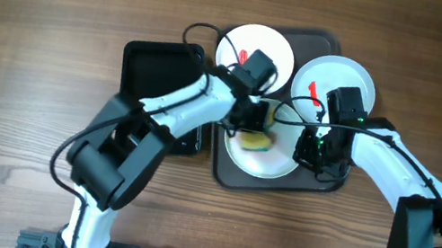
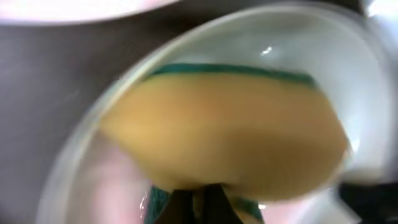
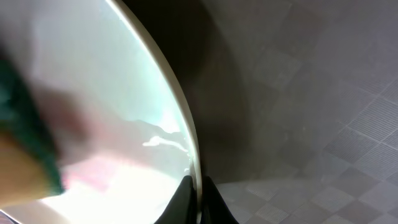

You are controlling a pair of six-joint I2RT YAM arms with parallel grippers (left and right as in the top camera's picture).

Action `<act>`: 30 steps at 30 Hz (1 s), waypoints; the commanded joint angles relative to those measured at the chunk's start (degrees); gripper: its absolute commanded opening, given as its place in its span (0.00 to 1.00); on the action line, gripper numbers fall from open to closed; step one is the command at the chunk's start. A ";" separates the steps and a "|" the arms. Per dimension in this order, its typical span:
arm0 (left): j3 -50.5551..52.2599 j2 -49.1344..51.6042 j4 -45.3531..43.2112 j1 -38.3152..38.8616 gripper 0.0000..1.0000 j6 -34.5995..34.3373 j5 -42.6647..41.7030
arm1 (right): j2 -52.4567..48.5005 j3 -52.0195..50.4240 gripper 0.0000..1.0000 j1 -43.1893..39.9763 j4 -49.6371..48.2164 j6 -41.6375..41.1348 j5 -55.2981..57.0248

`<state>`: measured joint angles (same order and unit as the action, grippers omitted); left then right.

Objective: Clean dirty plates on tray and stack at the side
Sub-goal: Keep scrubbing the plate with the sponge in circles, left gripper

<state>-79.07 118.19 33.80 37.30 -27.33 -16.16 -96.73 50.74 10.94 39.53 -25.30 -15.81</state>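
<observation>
The tray (image 1: 320, 182) lies in the middle of the wooden tabletop (image 1: 23, 107), with a black tub (image 1: 157, 72) just beside it on the left. All three plates rest on the tray. The pale blue plate (image 1: 275, 166) sits at its near end, and the left white plate (image 1: 264, 44) and right white plate (image 1: 350, 77) sit at the far corners, each marked with a red smear (image 1: 311, 92). The left tool (image 1: 252, 129) is pressed together on a sponge (image 1: 258, 140) (yellow, with a green scouring layer) and holds it down inside the pale blue plate. Its wrist view shows the fingers nipping the sponge's (image 2: 224, 130) near edge, with the plate's (image 2: 348, 56) pale wall curving around it. The right tool (image 1: 305, 153) pinches the right rim of the same plate. Up close, its narrow fingers (image 3: 186, 200) meet on either side of that thin rim (image 3: 180, 106), above the tray's (image 3: 323, 93) textured floor. The view is blurred, and a green edge of sponge (image 3: 25, 130) shows at the far left.
</observation>
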 commanded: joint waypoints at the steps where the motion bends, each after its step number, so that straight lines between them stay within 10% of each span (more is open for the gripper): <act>1: 1.38 3.93 -3.69 4.70 0.04 -6.45 -7.54 | 0.48 -0.37 0.04 0.46 0.20 1.27 0.74; 9: 1.38 4.72 -5.07 7.91 0.04 -6.05 -8.24 | 0.48 -0.37 0.04 0.46 0.28 1.29 0.72; 21: 1.36 3.96 13.40 -4.26 0.04 4.66 17.84 | 0.48 -0.37 0.04 0.46 0.33 1.31 0.74; 30: 1.38 3.63 6.47 -1.40 0.04 1.40 0.26 | 0.48 -0.37 0.04 0.46 0.35 1.29 0.74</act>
<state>-80.20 118.19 44.49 34.59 -24.10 -14.87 -96.73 50.74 11.79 39.18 -25.23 -16.84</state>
